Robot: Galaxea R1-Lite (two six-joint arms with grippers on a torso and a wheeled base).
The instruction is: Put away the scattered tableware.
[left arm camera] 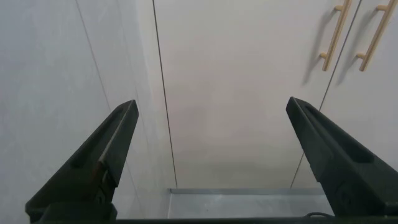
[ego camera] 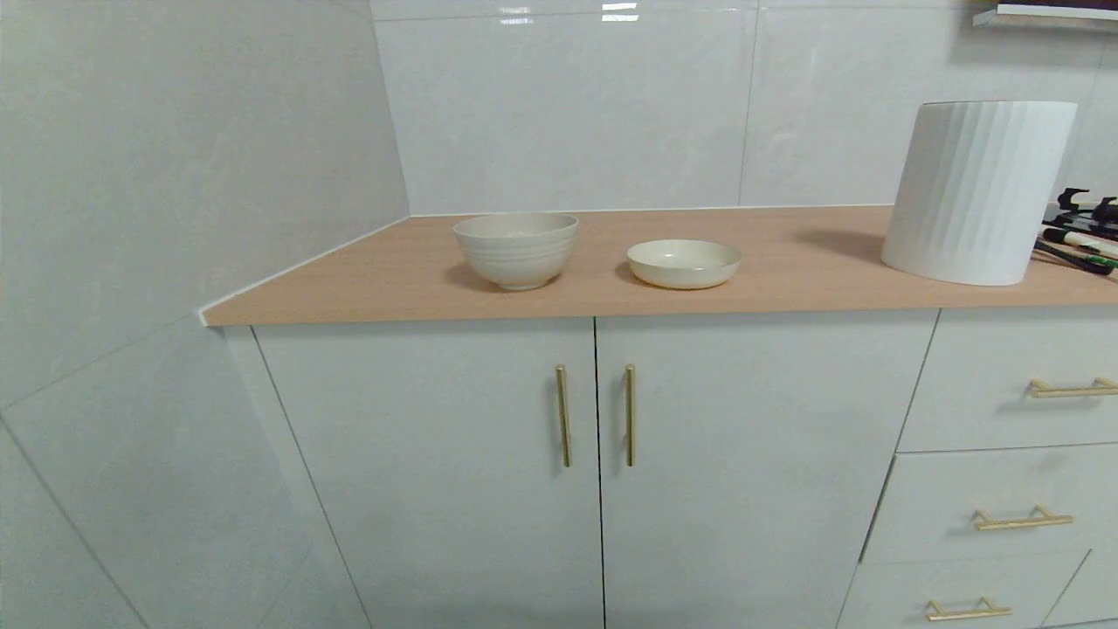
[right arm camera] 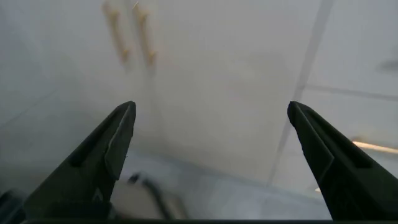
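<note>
A white ribbed canister [ego camera: 978, 192] stands upright near the right end of the wooden counter [ego camera: 786, 262]. Just beside it, at the right edge, lie several markers [ego camera: 1079, 240]. Under the counter are two white doors [ego camera: 428, 472], both shut, with two gold handles [ego camera: 563, 428] side by side at the middle seam. To the right of them is a stack of drawers [ego camera: 1013, 376]. White tiles [ego camera: 568, 114] cover the wall behind.

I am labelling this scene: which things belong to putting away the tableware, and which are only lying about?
Job: ribbed bowl; shallow dish; closed cabinet doors below, likely the storage place.
Lying about: tall white ribbed container; markers beside it; drawers on the right.
</note>
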